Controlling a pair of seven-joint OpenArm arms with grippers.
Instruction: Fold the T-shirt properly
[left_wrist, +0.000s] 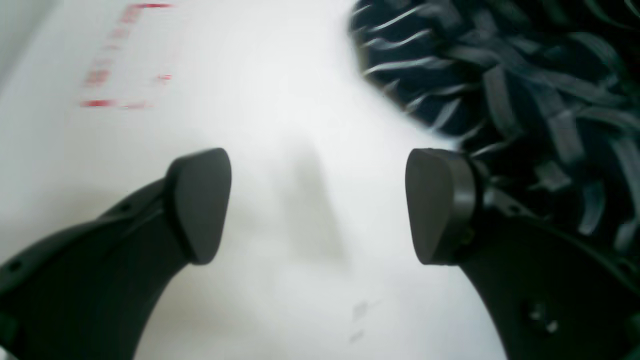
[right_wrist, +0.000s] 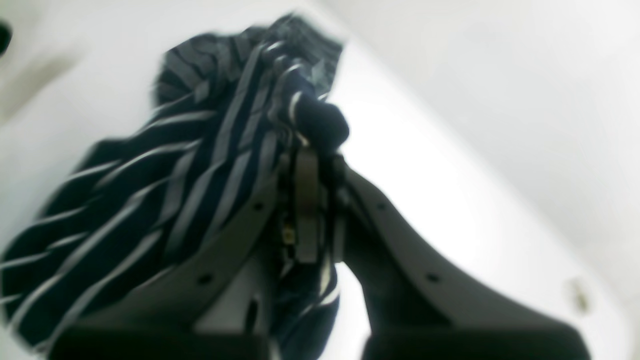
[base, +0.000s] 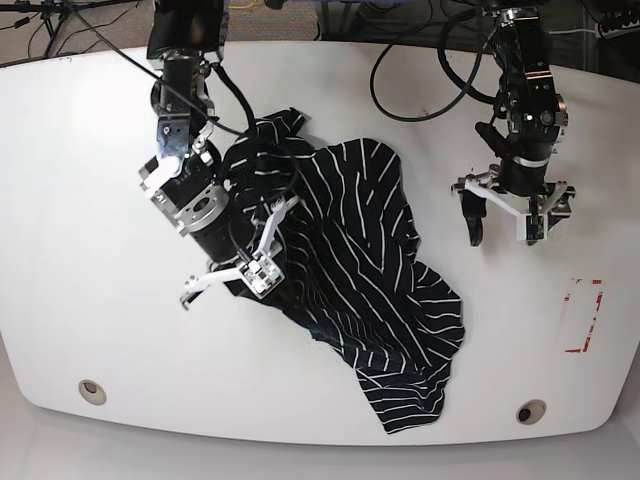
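The T-shirt (base: 370, 260), dark with thin white stripes, lies crumpled across the middle of the white table (base: 80, 200), trailing toward the front edge. My right gripper (base: 255, 275) is at the shirt's left side. In the right wrist view it (right_wrist: 312, 150) is shut on a bunched fold of the striped fabric (right_wrist: 150, 200). My left gripper (base: 505, 228) hovers to the right of the shirt and apart from it. Seen from the left wrist, it (left_wrist: 320, 205) is open with only bare table between the fingers (left_wrist: 200, 205). The shirt's edge (left_wrist: 525, 75) lies just past the right finger.
Red tape marks (base: 583, 315) sit on the table at the right, and show blurred in the left wrist view (left_wrist: 115, 60). Two round holes (base: 92, 390) (base: 530, 411) lie near the front edge. Black cables (base: 420, 90) trail over the back of the table.
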